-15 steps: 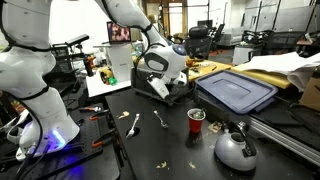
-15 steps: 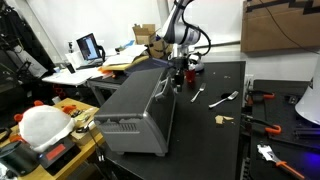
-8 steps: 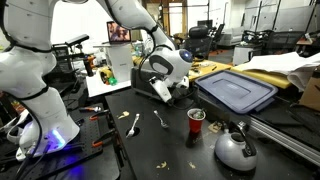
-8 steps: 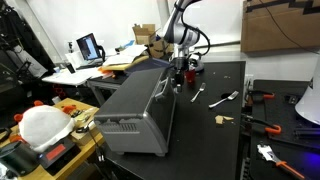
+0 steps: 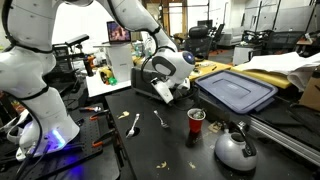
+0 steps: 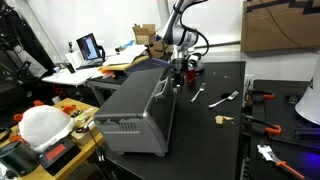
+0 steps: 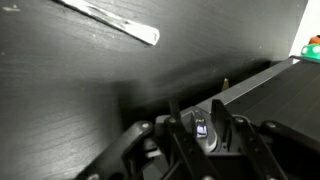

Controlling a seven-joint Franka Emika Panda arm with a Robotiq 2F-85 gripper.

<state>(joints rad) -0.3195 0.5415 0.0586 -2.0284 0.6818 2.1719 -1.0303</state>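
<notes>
End effector (image 6: 178, 80) beside oven (image 6: 135, 110) near its handle, nudged down a bit vs a sec ago; jaw width: partly open. Oven looks unchanged, so prob. little progress.

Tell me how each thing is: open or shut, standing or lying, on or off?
Oven: door looks shut.
Gripper: at the oven's handle, jaws partly open.
Cup: upright.
Kettle: upright.
Fork: lying flat.
White utensil: lying flat.
Screen: on.
</notes>
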